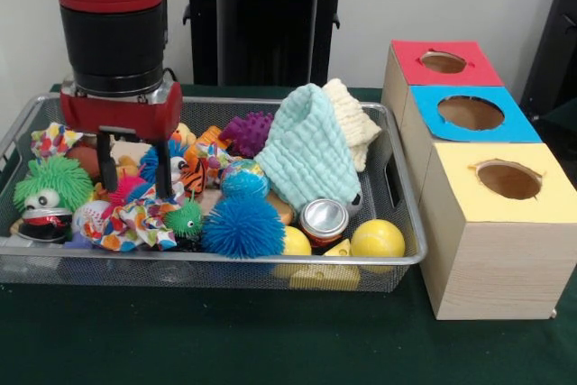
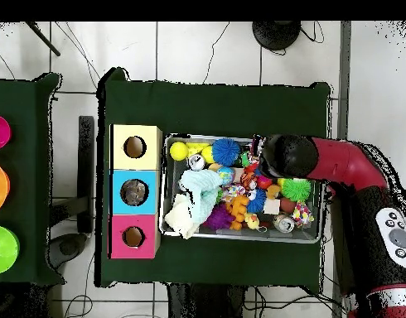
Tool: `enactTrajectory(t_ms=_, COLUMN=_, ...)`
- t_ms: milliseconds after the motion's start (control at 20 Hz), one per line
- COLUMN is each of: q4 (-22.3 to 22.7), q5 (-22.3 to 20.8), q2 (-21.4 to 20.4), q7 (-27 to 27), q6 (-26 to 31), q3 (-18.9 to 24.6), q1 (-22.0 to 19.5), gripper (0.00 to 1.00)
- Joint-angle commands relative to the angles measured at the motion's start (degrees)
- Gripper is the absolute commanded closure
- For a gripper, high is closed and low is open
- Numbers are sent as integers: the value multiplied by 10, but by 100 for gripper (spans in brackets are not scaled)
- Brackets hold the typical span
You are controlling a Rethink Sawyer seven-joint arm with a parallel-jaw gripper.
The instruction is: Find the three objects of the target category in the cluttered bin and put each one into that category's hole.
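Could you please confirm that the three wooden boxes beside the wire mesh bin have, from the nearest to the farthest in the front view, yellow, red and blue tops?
Not quite: the order of the last two is swapped. In the front view the nearest wooden box has the yellow top, the middle one the blue top and the farthest the red top. They do stand beside the wire mesh bin.

My gripper [image 1: 135,169] was black-fingered under a red housing. Below it lay a multicoloured patterned cloth [image 1: 135,223]; beside that, a green fuzzy toy [image 1: 52,182] and a blue spiky ball [image 1: 242,225]. Farther off were a mint cloth [image 1: 311,155], a yellow ball [image 1: 378,239], and red [image 1: 444,62], blue [image 1: 473,113] and yellow [image 1: 505,178] box tops.
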Motion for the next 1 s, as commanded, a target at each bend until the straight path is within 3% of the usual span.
enactTrajectory(t_ms=50, q4=-5, q5=-37, q2=41, q7=-134, q6=25, q3=44, q1=-5, gripper=0)
enactTrajectory(t_ms=500, q4=19, q5=-71, q2=64, q7=-117, q6=-19, q3=37, q1=-18, gripper=0)
enactTrajectory(t_ms=1000, q4=-7, q5=-99, q2=85, q7=-141, q6=-7, q3=46, q1=-44, gripper=0)
